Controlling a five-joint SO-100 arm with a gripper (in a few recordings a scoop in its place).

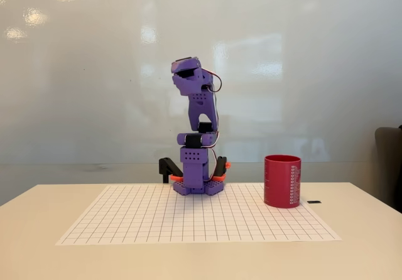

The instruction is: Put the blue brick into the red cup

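1. The purple plastic robot arm (196,135) stands folded upright at the far edge of the grid sheet in the fixed view, its upper links stacked almost straight above its base.
2. The gripper (186,70) sits at the top of that stack, seen end-on and tucked against the arm; whether its fingers are apart or together cannot be told from this angle, and nothing can be seen held in it.
3. The arm's purple base (198,184) rests on the back border of the sheet, with orange clamp parts (225,165) showing at its right side and a black bracket (168,167) just to its left.
4. The white paper sheet printed with a black square grid (188,220) lies flat on the pale cream table (38,255) and covers most of the middle of it.
5. The dark red cylindrical cup with straight sides (282,181) stands upright on the right part of the sheet, well apart from the arm's base, a column of small white print running down its right side.
6. A small dark flat thing (314,201) lies on the table just right of the cup, near the sheet's right edge; it is too small to tell what it is.
7. A pale glossy wall (301,54) with blurred light reflections stands behind the table.
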